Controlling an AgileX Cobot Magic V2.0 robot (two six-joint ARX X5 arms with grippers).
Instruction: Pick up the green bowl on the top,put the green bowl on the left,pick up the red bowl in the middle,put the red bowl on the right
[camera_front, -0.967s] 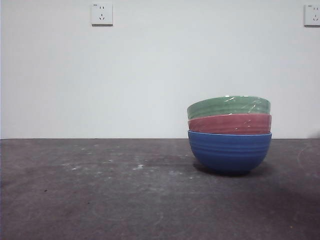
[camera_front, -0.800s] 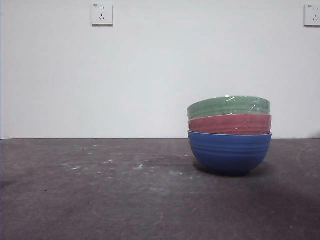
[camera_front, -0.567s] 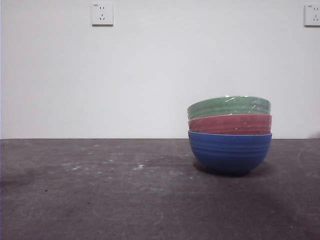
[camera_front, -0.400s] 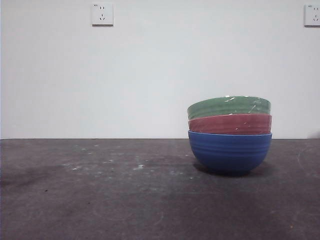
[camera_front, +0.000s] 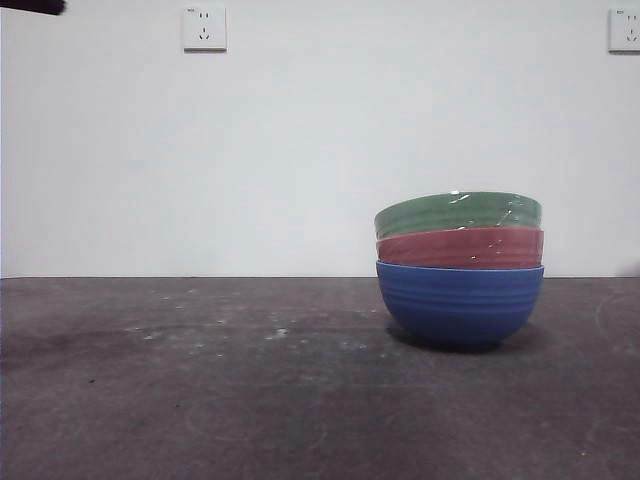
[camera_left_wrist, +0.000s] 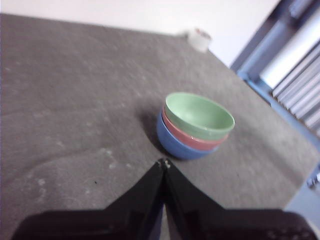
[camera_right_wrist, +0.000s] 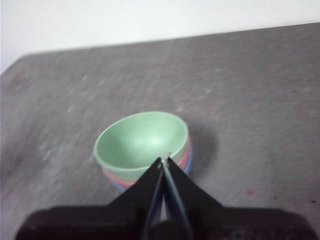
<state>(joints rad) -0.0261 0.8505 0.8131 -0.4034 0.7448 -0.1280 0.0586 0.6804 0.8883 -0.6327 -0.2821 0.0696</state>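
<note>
We find the green bowl (camera_front: 458, 213) nested atop the red bowl (camera_front: 460, 248) and blue bowl (camera_front: 460, 305). Left gripper (camera_left_wrist: 163, 163) and right gripper (camera_right_wrist: 165, 160) both have jaws closed, empty, above the table (camera_front: 200, 400).

Even, soft light; the front view is sharp, with a faint shadow beside the blue bowl (camera_front: 460, 305) (both wrist views are blurred, soft-edged).

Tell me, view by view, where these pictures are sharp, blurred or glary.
Front view: sharp and evenly lit, small glints on the green bowl, soft shadow under the blue bowl. Left wrist view: soft all over, the table's far edge most blurred, the left end effector a dark shape. Right wrist view: the tabletop looks smeared, the right end effector dark in the foreground.
</note>
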